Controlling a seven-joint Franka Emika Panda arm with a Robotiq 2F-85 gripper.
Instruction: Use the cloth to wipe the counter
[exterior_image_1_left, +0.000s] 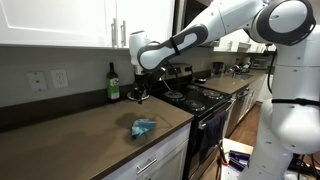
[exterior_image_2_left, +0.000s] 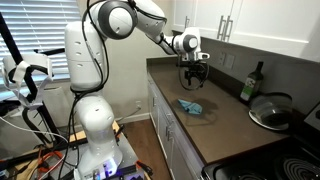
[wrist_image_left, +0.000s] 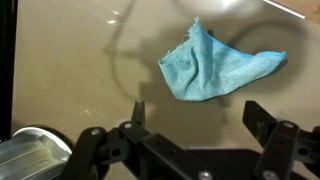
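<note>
The light-blue cloth (wrist_image_left: 212, 65) lies crumpled on the dark brown counter (wrist_image_left: 70, 70); it also shows in both exterior views (exterior_image_1_left: 144, 127) (exterior_image_2_left: 190, 106). My gripper (wrist_image_left: 195, 115) hangs above the counter with its two black fingers wide apart and nothing between them. In the wrist view the cloth sits just beyond the fingertips. In the exterior views the gripper (exterior_image_1_left: 140, 91) (exterior_image_2_left: 193, 76) hovers well above the counter (exterior_image_1_left: 80, 125), over and a little behind the cloth.
A green bottle (exterior_image_1_left: 113, 82) (exterior_image_2_left: 248, 82) stands at the back wall. The black stove (exterior_image_1_left: 195, 95) adjoins the counter. A pot with a glass lid (exterior_image_2_left: 270, 108) sits near the stove. White upper cabinets (exterior_image_1_left: 70, 20) hang overhead.
</note>
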